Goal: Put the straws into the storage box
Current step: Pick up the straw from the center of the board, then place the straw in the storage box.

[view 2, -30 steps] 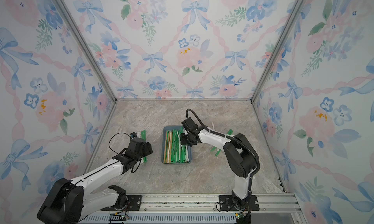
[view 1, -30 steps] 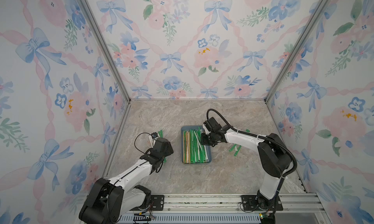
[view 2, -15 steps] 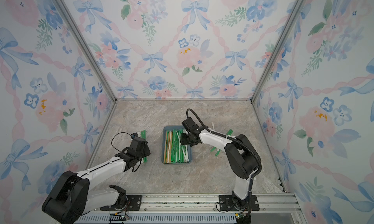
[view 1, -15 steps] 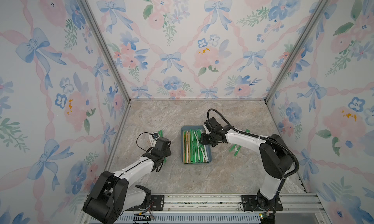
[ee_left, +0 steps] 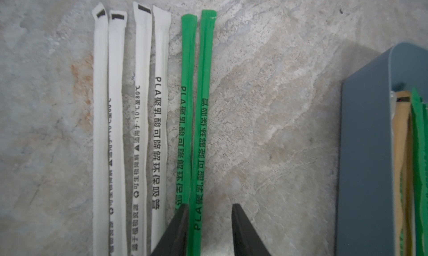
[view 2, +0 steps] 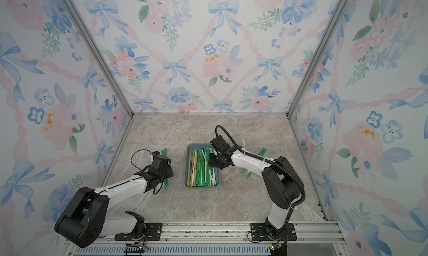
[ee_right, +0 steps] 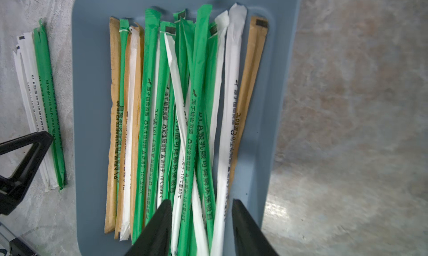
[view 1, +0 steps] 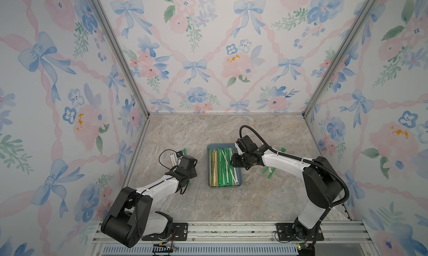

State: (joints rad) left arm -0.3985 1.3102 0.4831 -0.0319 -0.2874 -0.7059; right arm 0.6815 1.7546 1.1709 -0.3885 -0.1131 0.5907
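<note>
Since a second ago my left arm (view 1: 157, 185) has shifted its big black joint a little, while its claw has stayed over the same loose straws.

Nearest to me, the left claw (ee_left: 209, 207) is open. Its two black tips stand on either side of one green straw (ee_left: 201, 127) and do not squeeze it. One tip is right beside the straw and the other leaves a gap. A green neighbour (ee_left: 186, 127) and four white straws (ee_left: 117, 127) with small black print lie flat beside it, all in a row. They are between the storage box and the left edge of the tabletop (view 1: 231, 204). From above, the claw hides most of them.

The storage box (view 1: 224, 186) sits near the middle of the tabletop, with its long sides running front to back. It is grey-blue with round corners and a low rim. The straws (ee_right: 199, 104) inside it are mostly green, some white and some brown. They lie the long way, and a few cross over each other. They are piled up, so I cannot count them.

My right claw (ee_right: 201, 202) hangs over the box, toward its right rim. It is open and grips nothing.

Some loose green straws (view 1: 269, 173) lie on the tabletop to the right of the box. My right arm (view 1: 284, 162) covers part of them, so I cannot tell how many there are.
</note>
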